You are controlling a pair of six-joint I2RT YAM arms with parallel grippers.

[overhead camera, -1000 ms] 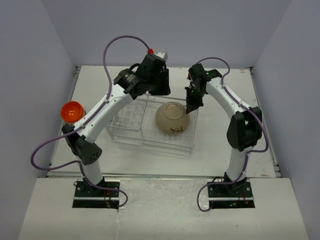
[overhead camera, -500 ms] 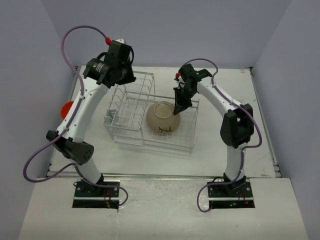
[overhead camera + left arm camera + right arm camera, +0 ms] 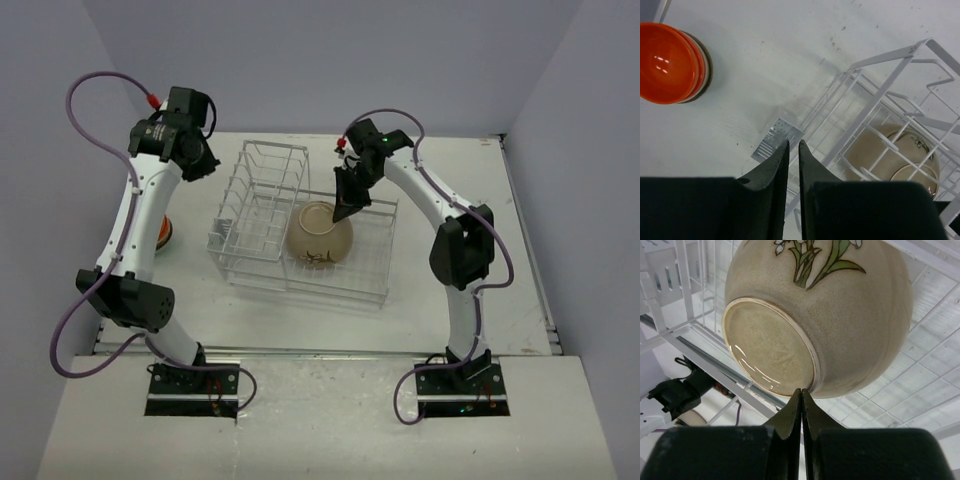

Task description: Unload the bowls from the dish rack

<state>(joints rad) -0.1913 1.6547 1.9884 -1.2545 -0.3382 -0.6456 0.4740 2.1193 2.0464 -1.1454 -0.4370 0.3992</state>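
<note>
1. The rack (image 3: 340,290) sat mid-tabletop (image 3: 440,290). Its long axis ran left–right, slightly skewed, with the slotted upright section at the left and the low basket at the right.
2. The tan bowl (image 3: 318,242) lay in the basket, close to the upright section. It was mouth down, with the foot ring up and tipped toward the far side. The flower marking was on its near side.
3. The right fingers (image 3: 787,415) were pressed together with only a hairline slit between them. Their tips were at the edge of the bowl's foot ring. Whether they pinched the ring or merely touched it, I could not tell.
4. The left fingers (image 3: 777,170) were nearly closed, with a narrow gap and nothing held. They hung high above the tabletop, by the rack's left end in the wrist view.
5. The stack (image 3: 670,62) of bowls, orange on top, stood on the tabletop left of the rack and apart from it.
6. Compared with 1.0 s ago:
   - The left arm (image 3: 140,210) had swung off the upright section to the far left, leaving that section uncovered.
   - The right fingers and the tan bowl had shifted left within the basket.
   - The rack's near right corner was unmoved.
7. Hidden or unclear:
   - In the top view the stack was mostly behind the left arm.
   - The lower bowls in the stack showed only as rims, so their count was unclear.
   - The tan bowl's mouth was unseen.
</note>
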